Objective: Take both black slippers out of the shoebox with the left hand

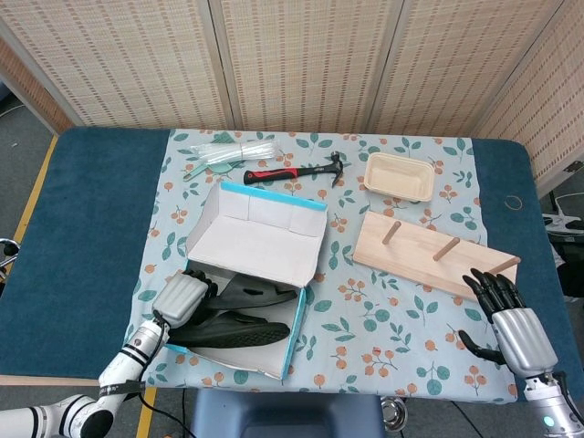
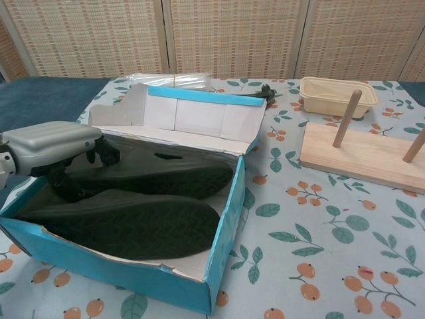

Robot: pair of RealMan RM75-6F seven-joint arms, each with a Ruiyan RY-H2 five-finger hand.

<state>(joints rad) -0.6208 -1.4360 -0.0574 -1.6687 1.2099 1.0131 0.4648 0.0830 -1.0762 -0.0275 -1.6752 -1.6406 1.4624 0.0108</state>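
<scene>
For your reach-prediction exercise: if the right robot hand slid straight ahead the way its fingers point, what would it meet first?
Probably the near edge of the wooden peg board, just beyond the right robot hand; the gap and height are hard to judge from the head view.

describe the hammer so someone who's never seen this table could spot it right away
Start at the blue shoebox with its white lid flipped up. Just beyond the lid, on the floral tablecloth, lies the hammer, between a clear plastic bundle and a beige tray. Its red-and-black handle and dark head set it apart.

blue table (image 1: 91, 210), floral cloth (image 1: 392, 310), shoebox (image 1: 260, 242), hammer (image 1: 292, 172), peg board (image 1: 429, 255)
</scene>
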